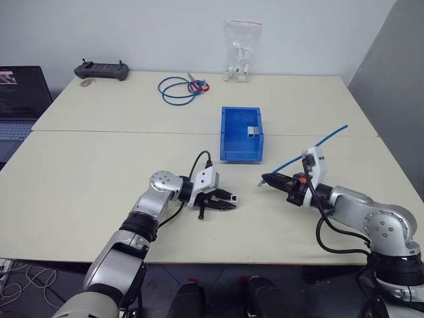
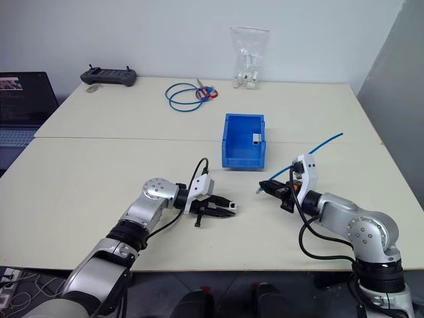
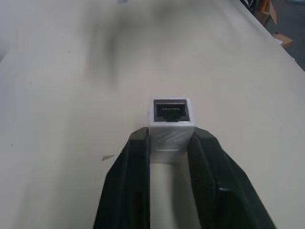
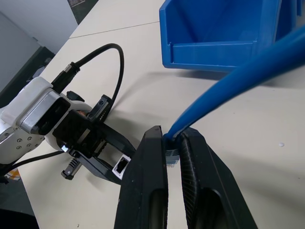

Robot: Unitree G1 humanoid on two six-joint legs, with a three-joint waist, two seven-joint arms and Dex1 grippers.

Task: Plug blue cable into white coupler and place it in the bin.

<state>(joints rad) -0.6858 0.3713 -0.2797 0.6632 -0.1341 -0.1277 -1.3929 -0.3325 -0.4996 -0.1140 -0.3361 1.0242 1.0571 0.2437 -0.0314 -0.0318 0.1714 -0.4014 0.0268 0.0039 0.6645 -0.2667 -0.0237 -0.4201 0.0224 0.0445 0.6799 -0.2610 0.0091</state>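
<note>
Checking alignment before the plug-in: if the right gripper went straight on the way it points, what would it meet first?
Probably the white coupler clamped in the left gripper, though depth is unclear.

Two cream-topped benches (image 1: 99,165) stood pushed together, a seam between them, against a plain white wall (image 1: 165,33). A grey panel (image 1: 391,79) rose on the right. Light was even and soft.

On the cream table (image 1: 99,172) the left gripper (image 1: 228,199) pinches the white coupler (image 1: 234,197), its tip aimed toward the right gripper (image 1: 265,179), which clamps the blue cable (image 1: 317,144) near its end; the two tips stand apart. The bin (image 1: 232,154) sits just beyond them (a small grey block (image 1: 252,130) lies inside). A second blue cable coil (image 1: 175,89) lies well behind.
</note>
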